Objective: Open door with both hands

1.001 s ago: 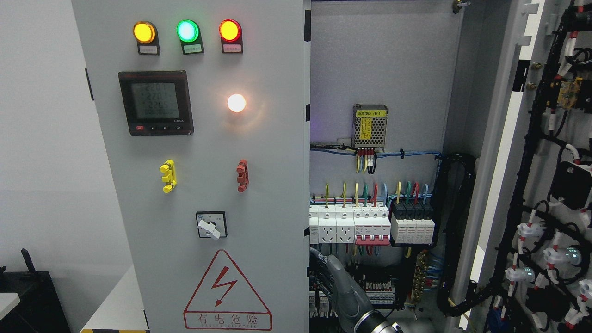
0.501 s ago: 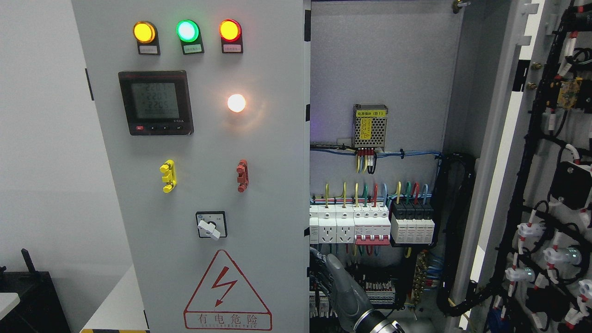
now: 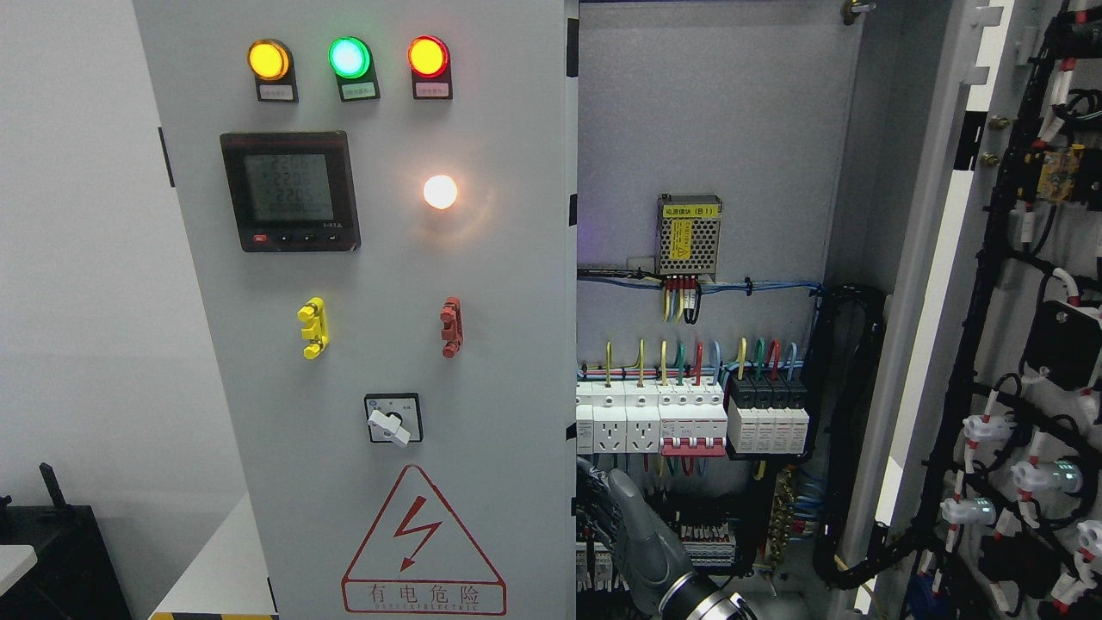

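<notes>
Hand (image 3: 633,525) w/ fingers hooked behind left door (image 3: 379,301) edge beside "有电危险" warning triangle (image 3: 422,542).

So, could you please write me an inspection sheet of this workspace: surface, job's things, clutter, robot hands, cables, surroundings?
Surface: left door faces the camera, lamps and meter lit.
Job's things: right door is swung open and the cabinet interior is exposed.
Clutter: nothing seen.
Robot hands: the right robot hand is low at the left door's free edge, its grip unclear; the left one is not in view.
Cables: coloured wires run into the breakers; a black bundle runs down the right side.
Surroundings: white wall, dark object at lower left.
</notes>
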Action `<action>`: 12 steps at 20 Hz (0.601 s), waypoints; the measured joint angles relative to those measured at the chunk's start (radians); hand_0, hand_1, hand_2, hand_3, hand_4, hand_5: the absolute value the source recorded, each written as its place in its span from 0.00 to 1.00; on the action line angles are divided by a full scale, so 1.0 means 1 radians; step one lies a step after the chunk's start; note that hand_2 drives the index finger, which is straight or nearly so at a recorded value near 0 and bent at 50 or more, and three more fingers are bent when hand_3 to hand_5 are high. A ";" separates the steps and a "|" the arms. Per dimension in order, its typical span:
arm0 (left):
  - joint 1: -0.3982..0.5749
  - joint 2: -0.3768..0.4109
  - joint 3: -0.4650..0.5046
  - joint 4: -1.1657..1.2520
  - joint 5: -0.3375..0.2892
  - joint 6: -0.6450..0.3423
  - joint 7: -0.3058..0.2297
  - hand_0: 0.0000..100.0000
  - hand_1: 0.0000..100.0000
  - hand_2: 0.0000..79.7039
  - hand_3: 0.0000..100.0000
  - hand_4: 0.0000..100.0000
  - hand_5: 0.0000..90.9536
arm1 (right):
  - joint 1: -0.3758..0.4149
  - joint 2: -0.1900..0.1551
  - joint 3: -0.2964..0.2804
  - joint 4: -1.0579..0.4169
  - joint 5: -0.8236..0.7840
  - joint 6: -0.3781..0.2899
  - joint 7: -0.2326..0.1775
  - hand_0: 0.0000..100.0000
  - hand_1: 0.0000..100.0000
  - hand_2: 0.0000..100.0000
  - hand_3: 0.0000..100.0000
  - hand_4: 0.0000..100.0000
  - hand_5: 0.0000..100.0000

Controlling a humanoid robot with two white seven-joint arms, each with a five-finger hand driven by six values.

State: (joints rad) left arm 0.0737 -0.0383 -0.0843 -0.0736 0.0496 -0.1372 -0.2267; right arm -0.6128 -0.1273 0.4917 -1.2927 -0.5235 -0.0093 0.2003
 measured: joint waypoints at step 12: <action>0.000 0.000 0.000 0.000 0.000 0.000 0.000 0.00 0.00 0.00 0.00 0.04 0.00 | -0.011 -0.001 -0.002 0.004 -0.009 0.006 0.019 0.00 0.00 0.00 0.00 0.00 0.00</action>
State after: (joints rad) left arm 0.0737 -0.0383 -0.0844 -0.0736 0.0498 -0.1372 -0.2267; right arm -0.6236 -0.1279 0.4894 -1.2890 -0.5325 -0.0036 0.2189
